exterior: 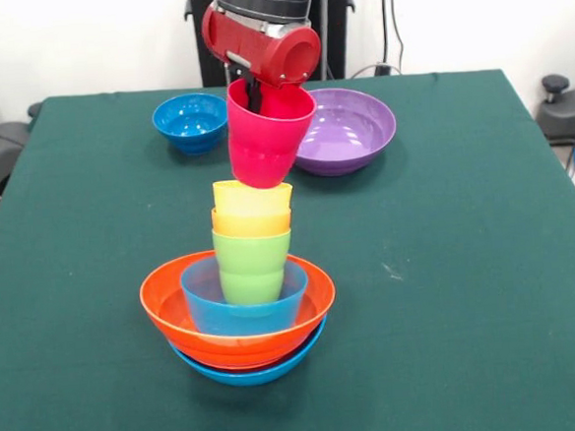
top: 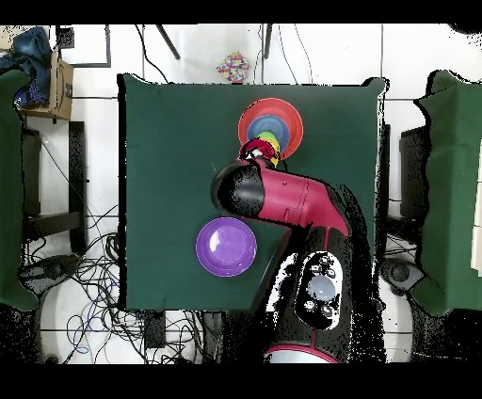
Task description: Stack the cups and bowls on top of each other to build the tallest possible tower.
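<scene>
My gripper is shut on the rim of the magenta-pink cup, one dark finger inside it. The cup hangs tilted, its base right above the top of the tower. The tower has a large light-blue bowl at the base, then a large orange bowl, a smaller light-blue bowl, a green cup, an orange cup and a yellow cup. In the overhead view the pink cup shows at the tower's edge. The smaller orange bowl is hidden.
A dark-blue bowl and a purple bowl stand on the green table behind the tower, near the robot's pedestal. The purple bowl also shows in the overhead view. The arm covers the dark-blue bowl there.
</scene>
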{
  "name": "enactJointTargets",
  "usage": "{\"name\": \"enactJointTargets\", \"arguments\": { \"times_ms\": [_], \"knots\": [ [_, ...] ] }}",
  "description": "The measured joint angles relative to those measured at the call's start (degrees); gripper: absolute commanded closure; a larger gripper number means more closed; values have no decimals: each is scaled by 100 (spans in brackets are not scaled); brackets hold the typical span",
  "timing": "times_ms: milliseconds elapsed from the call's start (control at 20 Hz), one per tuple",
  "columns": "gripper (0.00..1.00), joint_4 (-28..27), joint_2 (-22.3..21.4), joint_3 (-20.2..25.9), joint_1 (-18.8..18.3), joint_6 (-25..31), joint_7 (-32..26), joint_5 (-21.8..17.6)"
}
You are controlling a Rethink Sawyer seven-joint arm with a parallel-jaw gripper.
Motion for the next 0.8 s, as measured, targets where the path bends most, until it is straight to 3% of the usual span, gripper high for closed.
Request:
{"name": "enactJointTargets", "arguments": {
  "times_ms": [800],
  "knots": [
    [100,-2,118,-45,129,-2,0,-5]
  ]
}}
